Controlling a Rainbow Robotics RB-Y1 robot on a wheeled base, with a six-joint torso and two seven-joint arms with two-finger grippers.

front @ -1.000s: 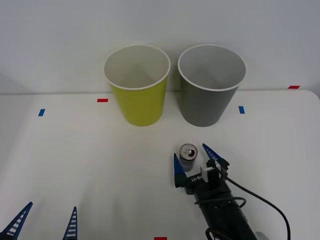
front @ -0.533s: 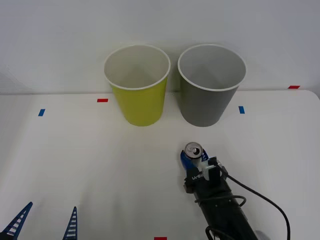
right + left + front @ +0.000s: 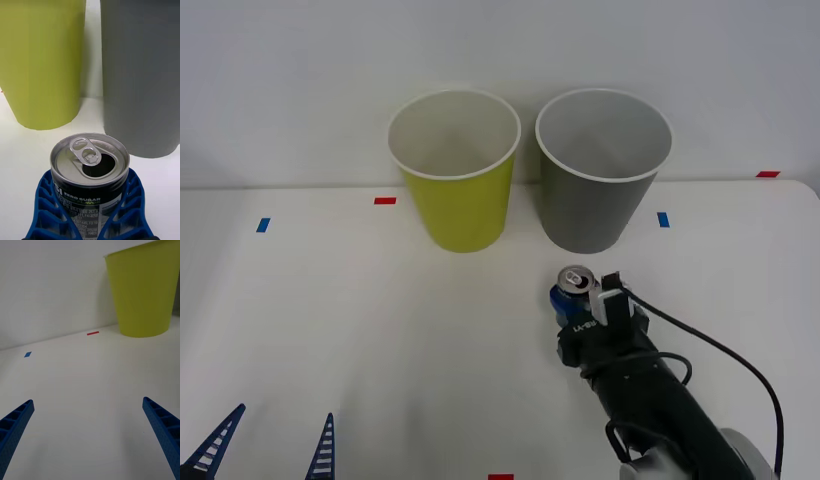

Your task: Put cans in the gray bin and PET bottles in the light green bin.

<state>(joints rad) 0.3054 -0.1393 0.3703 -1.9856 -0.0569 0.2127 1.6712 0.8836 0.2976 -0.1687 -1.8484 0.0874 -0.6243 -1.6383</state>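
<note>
Bright, even overhead light falls on the flat white table [image 3: 380, 330]; shadows stay soft and short (faint beneath the tall yellow-green round bin [image 3: 455, 170]). No glare; focus is sharp throughout.

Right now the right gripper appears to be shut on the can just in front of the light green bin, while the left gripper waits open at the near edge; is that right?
Not quite: the right gripper is shut on the can in front of the gray bin, not the light green bin, as the front view shows. The left gripper does wait open at the near edge.
</note>
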